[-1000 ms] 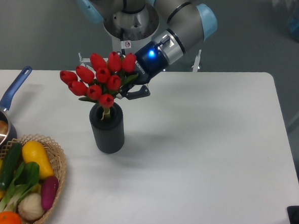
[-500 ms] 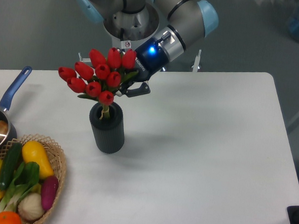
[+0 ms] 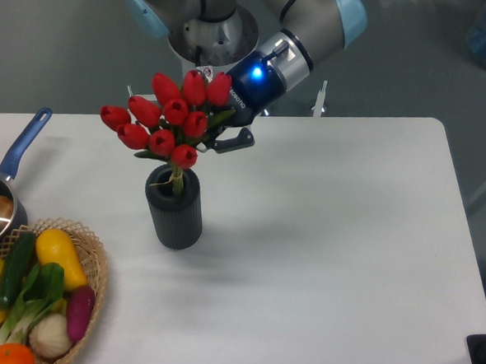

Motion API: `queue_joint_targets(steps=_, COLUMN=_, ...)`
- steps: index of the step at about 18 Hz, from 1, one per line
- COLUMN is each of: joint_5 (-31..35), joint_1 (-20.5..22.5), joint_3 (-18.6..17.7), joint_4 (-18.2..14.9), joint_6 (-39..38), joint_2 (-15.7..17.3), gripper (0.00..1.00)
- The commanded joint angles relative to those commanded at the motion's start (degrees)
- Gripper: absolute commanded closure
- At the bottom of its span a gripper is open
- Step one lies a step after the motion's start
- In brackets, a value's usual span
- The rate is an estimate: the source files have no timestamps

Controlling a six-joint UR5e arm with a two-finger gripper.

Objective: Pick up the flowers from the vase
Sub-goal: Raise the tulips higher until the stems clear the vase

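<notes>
Gripper (image 3: 219, 136): clenched on the flowers from the back right, its dark fingers partly hidden behind the buds, one finger showing to the right of the bunch.
Arm: reaches down from the top of the frame, a blue light lit on its wrist.
Flowers (image 3: 168, 121): red tulip buds with green leaves, held above the vase; thin stem ends reach down to the vase mouth.
Vase (image 3: 174, 209): dark ribbed cylinder, upright on the white table (image 3: 347, 238), directly under the bunch.
Saucepan (image 3: 3, 192): blue handle, at the left edge.
Basket (image 3: 89, 263): wicker, front left, filled with vegetables.
</notes>
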Motion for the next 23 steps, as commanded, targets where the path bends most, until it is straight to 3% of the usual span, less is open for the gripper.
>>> queue_joint_targets(steps=17, joint_5=-2.2, joint_1=0.1, joint_3=0.9, joint_4=0.0, joint_6=-7.4, joint_2=2.8, gripper=0.63)
queue_joint_targets(steps=23, joint_5=-2.3, joint_1=1.0, joint_3=2.9, joint_4=-0.1, joint_6=-7.6, joint_2=2.4, gripper=0.63)
